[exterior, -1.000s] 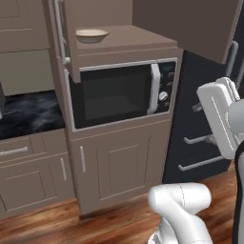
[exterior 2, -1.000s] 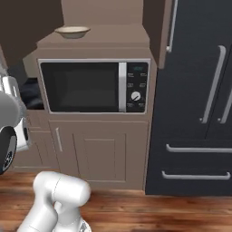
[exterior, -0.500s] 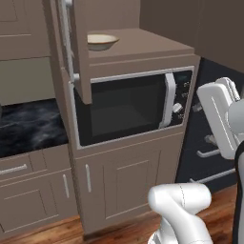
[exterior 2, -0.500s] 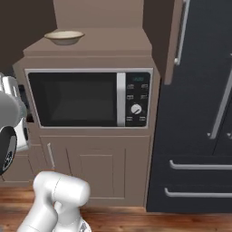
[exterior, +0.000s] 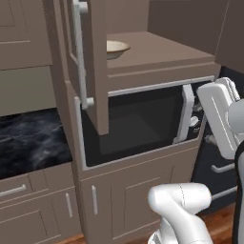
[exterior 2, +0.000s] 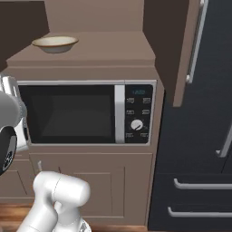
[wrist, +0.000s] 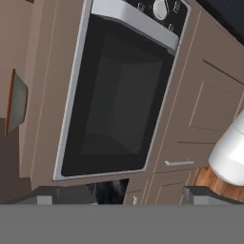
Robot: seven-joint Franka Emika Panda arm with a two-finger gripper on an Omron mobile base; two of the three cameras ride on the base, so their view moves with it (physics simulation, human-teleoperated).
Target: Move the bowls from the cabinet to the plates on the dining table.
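Right base view, one cream bowl (exterior 2: pixel 55 44), one microwave (exterior 2: pixel 86 113)

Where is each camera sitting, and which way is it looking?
Left base view: behind the arm on its left, looking forward and down at the open cabinet door, the bowl and the microwave; the white arm rises at lower right.
Right base view: behind the arm on its right, facing the microwave squarely; the arm rises at lower left.
Hand view: on the hand, rolled sideways, looking along the open fingers at the microwave.
Shared: both base views show the same bowl on the shelf above the microwave.
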